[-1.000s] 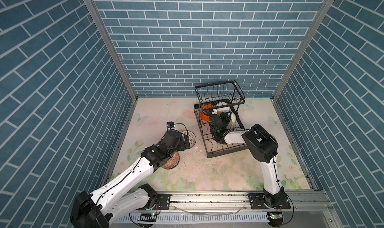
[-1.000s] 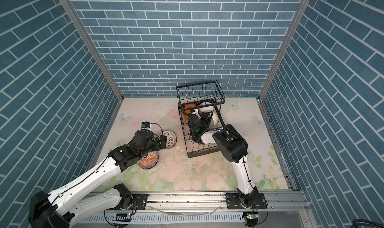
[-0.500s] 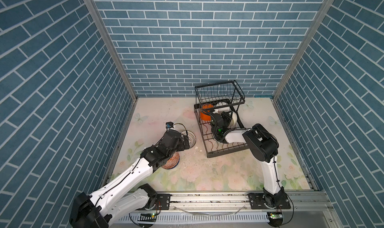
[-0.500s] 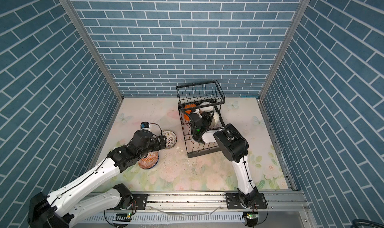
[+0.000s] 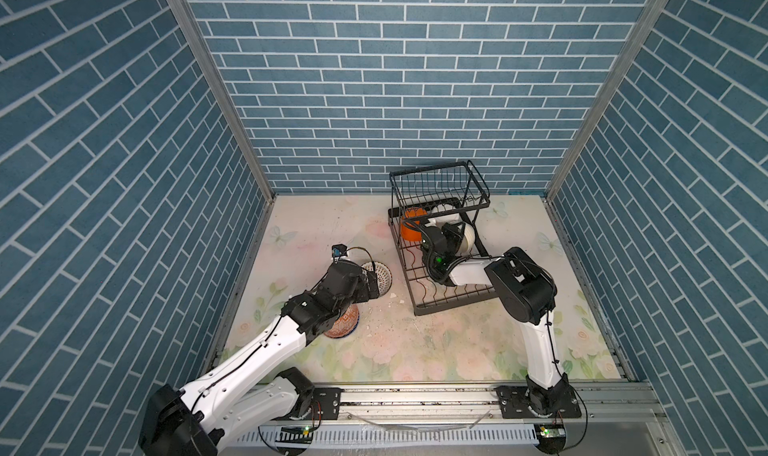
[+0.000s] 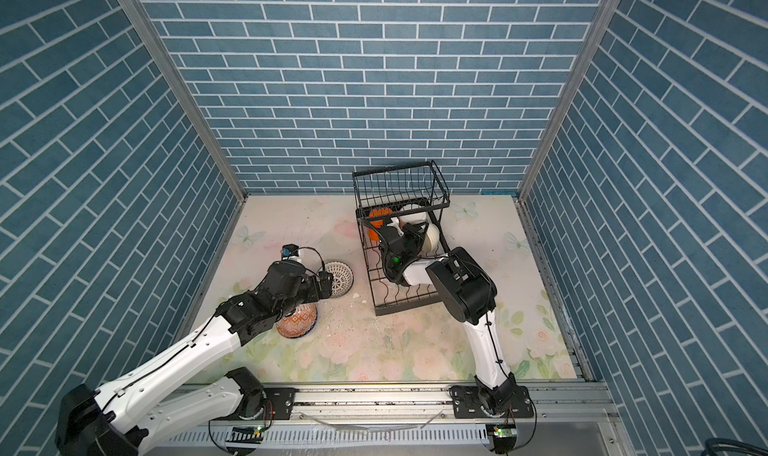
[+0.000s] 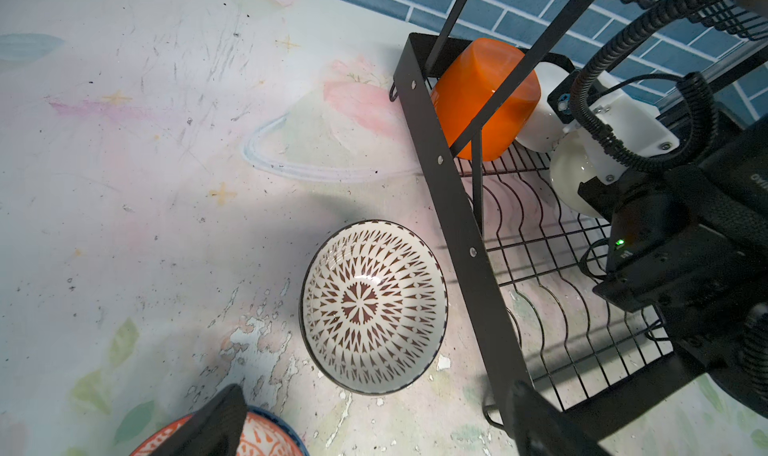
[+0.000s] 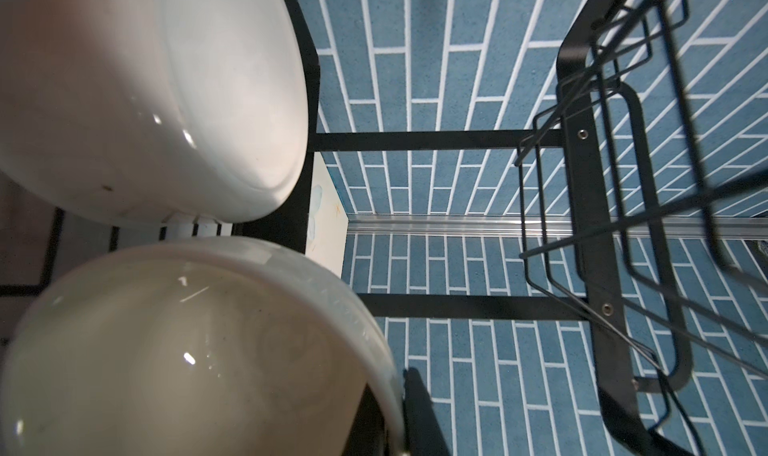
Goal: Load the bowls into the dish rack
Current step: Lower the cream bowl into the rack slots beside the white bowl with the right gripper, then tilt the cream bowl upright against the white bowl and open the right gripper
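Orange-patterned bowl (image 6: 296, 322) sits nearest the rail, on the floral tabletop (image 6: 395, 350), partly under the left arm's wrist. Left gripper (image 7: 374, 422) hangs wide open and empty; in its wrist view two dark fingers (image 7: 216, 425) frame the brown-and-white patterned bowl (image 7: 374, 306), which lies just ahead of the open jaws, upright on the table and just outside the side rail of the dish rack (image 5: 453, 300).

Farther on, the right gripper (image 5: 455, 236) is inside the rack's lower tier, under the raised basket. Jaws pinched on the rim of a cream bowl (image 8: 187, 350), tipped on edge. Beyond it a white bowl (image 8: 158, 101), also on edge; beside that an orange bowl (image 7: 484, 97) at the rack's far end.

Step in hand, as I judge it: right arm seating the cream bowl among the divider wires; left arm staged to pick the patterned bowl. Next calls for release only once the cream bowl leans steady, then a clean withdrawal under the basket.

Right wrist view alone shows the rim pinch and the narrow gap between the cream and white bowls. Left wrist view alone shows the open jaws and the pattern detail. Both top views give the overall layout.
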